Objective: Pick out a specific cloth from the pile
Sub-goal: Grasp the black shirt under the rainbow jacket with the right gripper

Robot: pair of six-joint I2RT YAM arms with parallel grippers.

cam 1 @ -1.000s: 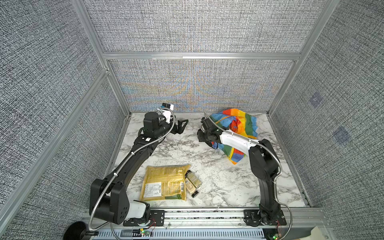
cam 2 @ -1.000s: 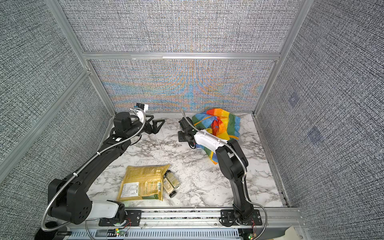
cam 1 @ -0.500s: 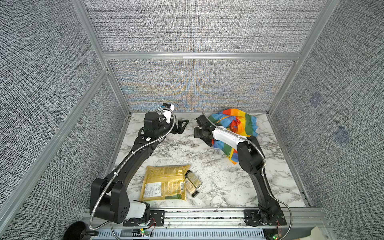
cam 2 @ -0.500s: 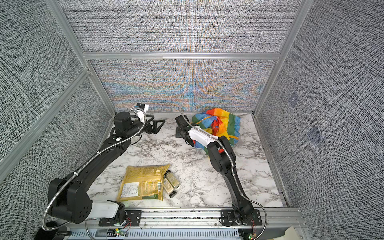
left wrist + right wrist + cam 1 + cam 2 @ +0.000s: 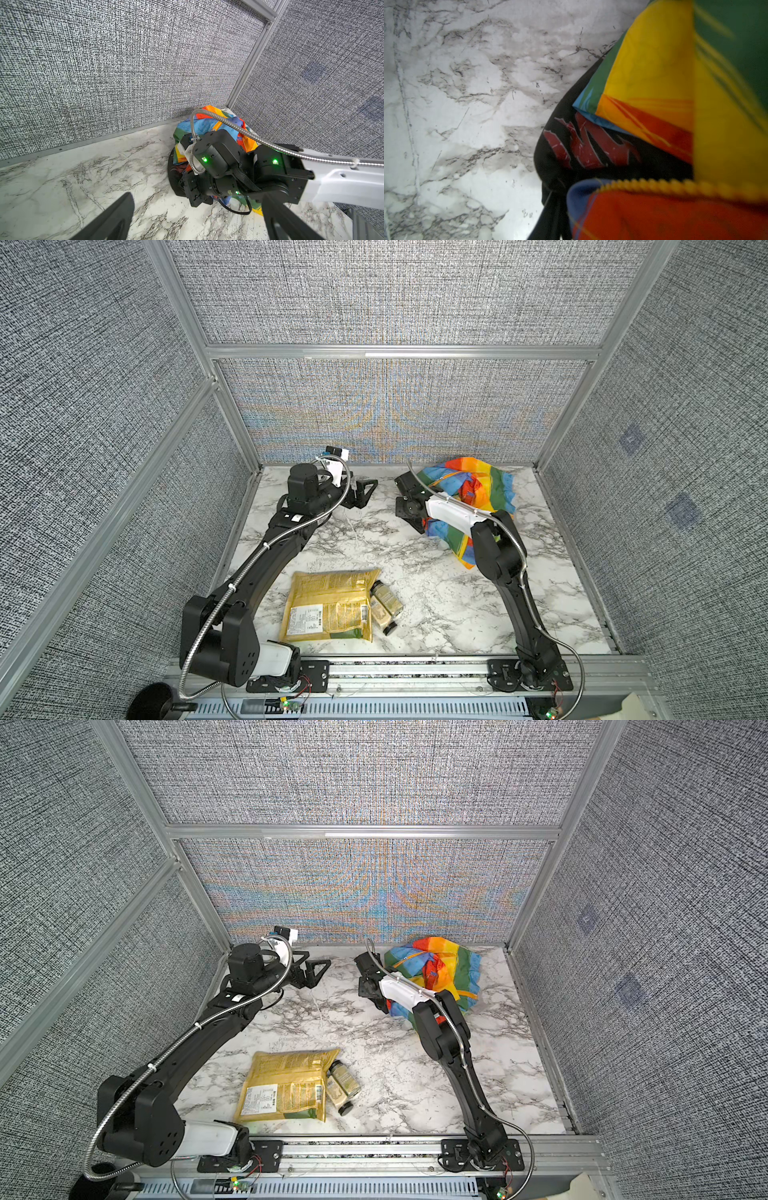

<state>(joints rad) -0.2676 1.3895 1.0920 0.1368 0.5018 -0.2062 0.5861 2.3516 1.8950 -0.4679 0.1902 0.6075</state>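
Can't tell if your right end effector [image 5: 413,522], right of centre, is pinching the black cloth [image 5: 581,145]; drag it low, out from under the rainbow cloth [image 5: 486,485].

Grey woven fabric walls [image 5: 395,294] in aluminium frames [image 5: 399,352] enclose a white marble-patterned tabletop [image 5: 415,572] under even, bright light.

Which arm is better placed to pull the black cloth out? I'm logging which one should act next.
The right arm, probably. Its gripper is already at the black cloth, which peeks from under the rainbow cloth. The left gripper hangs open across the marble table, away from the pile.
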